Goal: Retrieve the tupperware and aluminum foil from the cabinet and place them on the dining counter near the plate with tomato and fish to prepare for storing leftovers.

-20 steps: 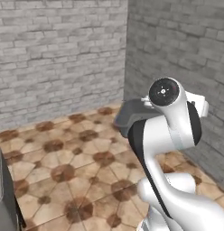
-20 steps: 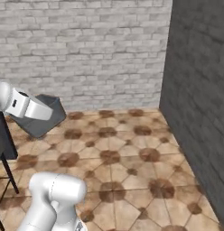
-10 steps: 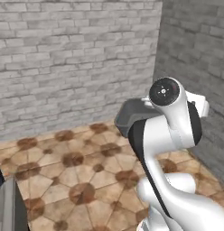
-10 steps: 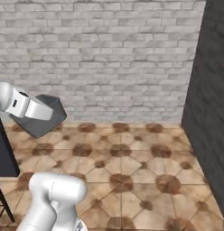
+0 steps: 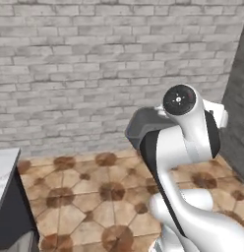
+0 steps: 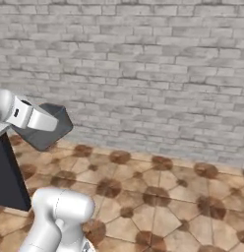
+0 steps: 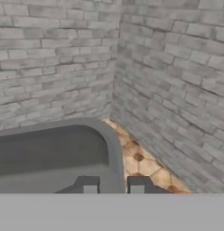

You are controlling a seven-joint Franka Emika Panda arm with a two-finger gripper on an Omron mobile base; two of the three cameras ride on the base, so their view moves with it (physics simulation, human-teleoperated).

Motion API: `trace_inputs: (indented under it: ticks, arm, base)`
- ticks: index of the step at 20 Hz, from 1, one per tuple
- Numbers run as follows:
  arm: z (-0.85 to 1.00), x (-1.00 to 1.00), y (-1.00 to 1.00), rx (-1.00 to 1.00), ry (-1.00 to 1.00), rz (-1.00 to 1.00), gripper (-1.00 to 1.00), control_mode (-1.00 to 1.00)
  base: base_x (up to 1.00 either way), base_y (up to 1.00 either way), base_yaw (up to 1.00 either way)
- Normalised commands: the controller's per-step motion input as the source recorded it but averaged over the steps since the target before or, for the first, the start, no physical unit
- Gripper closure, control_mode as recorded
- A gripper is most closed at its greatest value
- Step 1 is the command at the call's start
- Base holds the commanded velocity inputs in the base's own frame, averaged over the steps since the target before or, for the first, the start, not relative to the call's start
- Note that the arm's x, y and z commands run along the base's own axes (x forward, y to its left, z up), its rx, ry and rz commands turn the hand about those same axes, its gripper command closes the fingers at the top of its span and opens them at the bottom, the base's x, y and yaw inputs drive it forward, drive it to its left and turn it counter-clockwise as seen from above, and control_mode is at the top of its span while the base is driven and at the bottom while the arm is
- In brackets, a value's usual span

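Swinging with my base, both base cameras have turned since a second ago: the dark side wall that filled the right of each picture has slid almost out, and the pale brick wall now spans nearly the whole width, while my arm and its load keep the same pose against my body. Closest to me, my claw is clamped on the rim of the tupperware, one dark fingertip inside the wall and the other outside it, so the tub hangs from my hand. From the left base camera the grey tub juts out to the left behind my wrist, raised well above the floor; from the right base camera it sticks out just past my white hand, tilted. Below it lies the brown patterned tile floor. A black unit with a pale marble top stands at the left edge. Farthest off, two brick walls meet in a corner.
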Motion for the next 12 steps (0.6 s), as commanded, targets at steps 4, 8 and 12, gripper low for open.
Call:
trace_inputs:
  ticks: [4,8,12]
  arm:
    - [0.00,0.00,0.00,0.00,0.00,0.00,1.00,1.00]
    - [0.00,0.00,0.00,0.00,0.00,0.00,1.00,1.00]
    - [0.00,0.00,0.00,0.00,0.00,0.00,1.00,1.00]
  base:
    - [1.00,0.00,0.47]
    - [1.00,0.00,0.51]
    - [1.00,-0.02,0.49]
